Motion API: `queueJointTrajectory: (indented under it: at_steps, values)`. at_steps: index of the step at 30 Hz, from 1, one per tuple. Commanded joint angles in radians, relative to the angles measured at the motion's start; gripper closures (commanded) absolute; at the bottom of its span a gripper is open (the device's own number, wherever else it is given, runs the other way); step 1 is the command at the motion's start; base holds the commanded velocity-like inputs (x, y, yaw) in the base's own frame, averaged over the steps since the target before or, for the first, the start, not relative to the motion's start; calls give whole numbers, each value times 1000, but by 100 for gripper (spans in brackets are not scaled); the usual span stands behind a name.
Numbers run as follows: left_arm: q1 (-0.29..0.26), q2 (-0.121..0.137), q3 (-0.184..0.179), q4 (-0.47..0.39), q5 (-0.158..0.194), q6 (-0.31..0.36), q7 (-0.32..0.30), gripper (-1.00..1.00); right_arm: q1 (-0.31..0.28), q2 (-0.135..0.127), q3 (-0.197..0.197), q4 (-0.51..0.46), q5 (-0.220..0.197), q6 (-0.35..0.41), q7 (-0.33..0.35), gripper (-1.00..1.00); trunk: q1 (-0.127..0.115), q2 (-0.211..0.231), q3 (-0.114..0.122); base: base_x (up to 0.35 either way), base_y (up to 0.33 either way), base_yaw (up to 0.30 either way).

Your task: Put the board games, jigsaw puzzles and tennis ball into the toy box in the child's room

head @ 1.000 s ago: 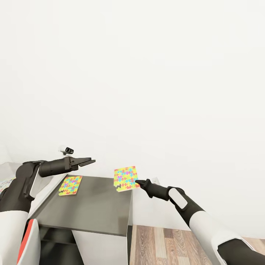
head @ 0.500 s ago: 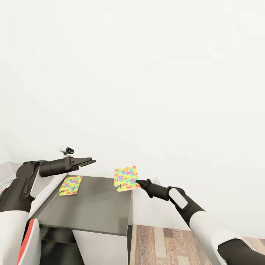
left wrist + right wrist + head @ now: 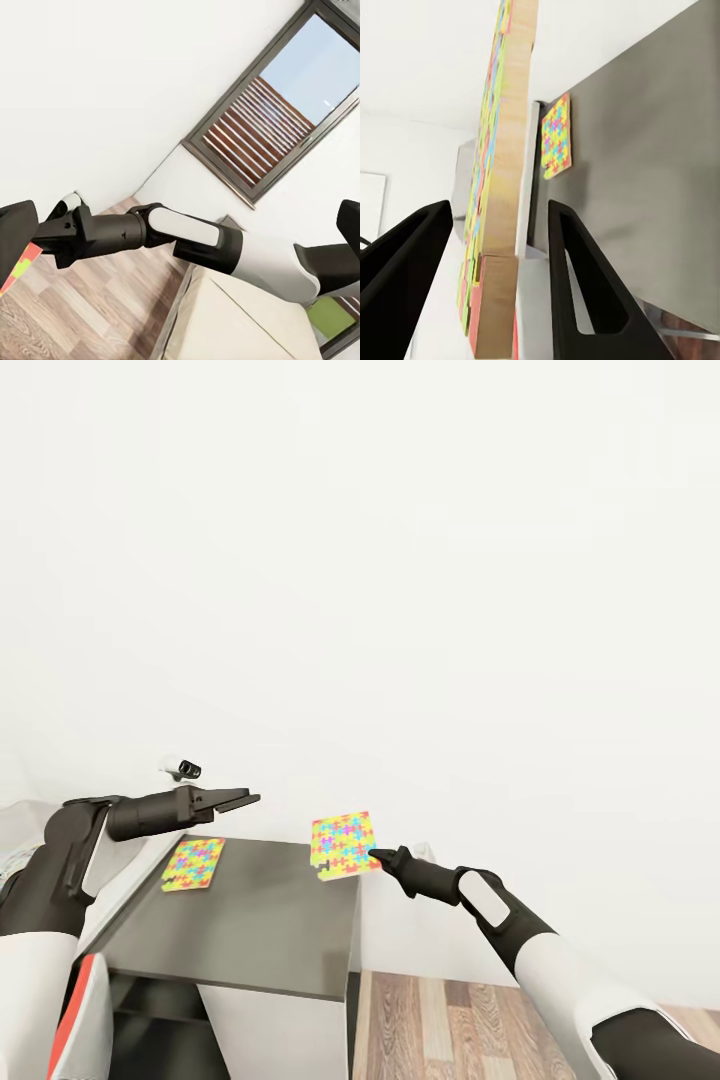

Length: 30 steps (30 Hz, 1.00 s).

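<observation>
My right gripper [image 3: 374, 855] is shut on one jigsaw puzzle [image 3: 343, 843], a multicoloured sheet held roughly flat in the air over the far right corner of the table's dark grey top [image 3: 250, 935]. In the right wrist view this puzzle [image 3: 502, 180] is seen edge-on between the two black fingers [image 3: 577, 285]. The other jigsaw puzzle [image 3: 192, 863] lies flat at the far left of the dark top and also appears in the right wrist view [image 3: 556, 136]. My left gripper [image 3: 240, 798] hovers open above and just right of it, holding nothing.
A white wall rises right behind the table. Wood-plank floor [image 3: 450, 1030] lies to its right. The left wrist view looks across my right arm [image 3: 195, 240] to a window with brown slats [image 3: 262, 127] and the beige bed [image 3: 225, 322].
</observation>
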<state>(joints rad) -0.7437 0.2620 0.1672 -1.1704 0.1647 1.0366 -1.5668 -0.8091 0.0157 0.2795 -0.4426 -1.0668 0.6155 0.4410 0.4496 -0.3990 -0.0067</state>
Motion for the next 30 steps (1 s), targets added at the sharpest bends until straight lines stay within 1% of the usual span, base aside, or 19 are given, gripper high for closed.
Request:
queueJointTrajectory:
  at_steps: [1, 30]
  values:
    - [0, 0, 0, 0, -1, 11, -4, -100, 0, 0, 3, 1, -2, 1, 2, 100, 0, -1, 0, 0, 0, 111]
    - [0, -4, -1, -2, -1, 11, -4, -100, 0, 1, 4, -1, -1, 1, 2, 100, 0, -1, 29, 0, 0, 212]
